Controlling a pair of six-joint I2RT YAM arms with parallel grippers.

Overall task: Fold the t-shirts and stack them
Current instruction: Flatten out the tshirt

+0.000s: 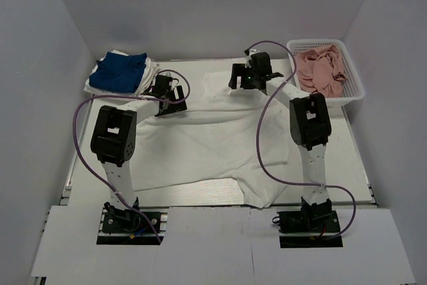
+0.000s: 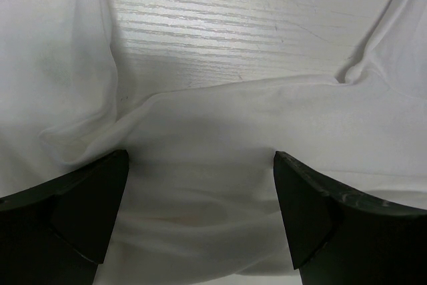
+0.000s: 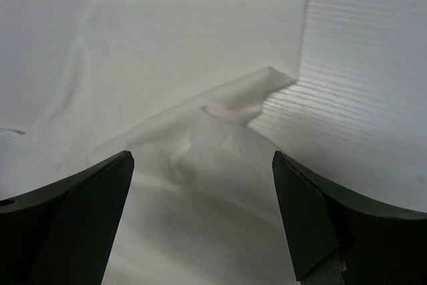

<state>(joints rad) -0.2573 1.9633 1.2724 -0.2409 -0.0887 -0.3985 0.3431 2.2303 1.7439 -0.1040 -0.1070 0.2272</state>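
Note:
A large white t-shirt point(image 1: 200, 141) lies spread over the middle of the table, rumpled at its far edge. My left gripper point(image 1: 168, 100) hovers open over its far left part; in the left wrist view point(image 2: 200, 191) the cloth point(image 2: 220, 138) lies between the open jaws, not pinched. My right gripper point(image 1: 248, 78) is open over the shirt's far right part; in the right wrist view point(image 3: 200, 198) a wrinkled fold point(image 3: 220, 138) lies between the jaws. A folded royal-blue t-shirt point(image 1: 120, 71) rests on a folded white one point(image 1: 148, 77) at the far left.
A white basket point(image 1: 353, 81) at the far right holds crumpled pink cloth point(image 1: 321, 68). Grey walls enclose the table on three sides. Purple cables loop from both arms over the shirt. Bare table point(image 2: 220, 25) shows beyond the shirt's far edge.

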